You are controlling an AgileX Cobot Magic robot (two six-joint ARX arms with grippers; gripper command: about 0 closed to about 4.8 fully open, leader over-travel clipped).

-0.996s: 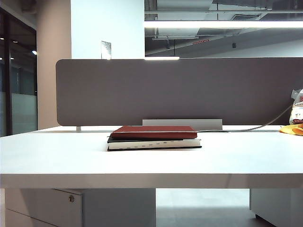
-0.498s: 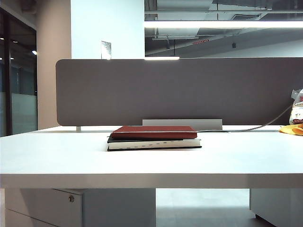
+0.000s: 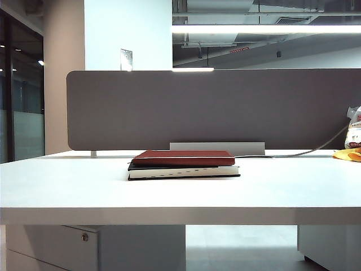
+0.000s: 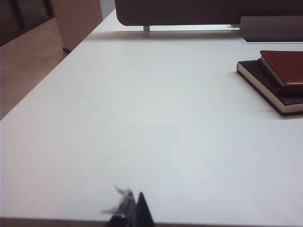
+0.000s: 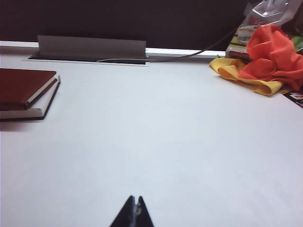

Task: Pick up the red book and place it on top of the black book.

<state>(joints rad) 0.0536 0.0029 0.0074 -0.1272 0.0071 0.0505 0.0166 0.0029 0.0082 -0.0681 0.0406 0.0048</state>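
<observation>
Both pincers (image 4: 134, 204) (image 5: 134, 206) closed (books (image 3: 183, 158) unmoved)

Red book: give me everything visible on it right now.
The red book is a thin, flat, dark red hardcover with a plain matte cover and a pale page edge showing along its side. It lies flat, closed, on top of the thicker black book, roughly aligned with it but leaving a strip of black cover exposed along one side. The stack sits mid-table on the white table, in front of the grey divider. Only the black book touches it; neither end effector is near it.
</observation>
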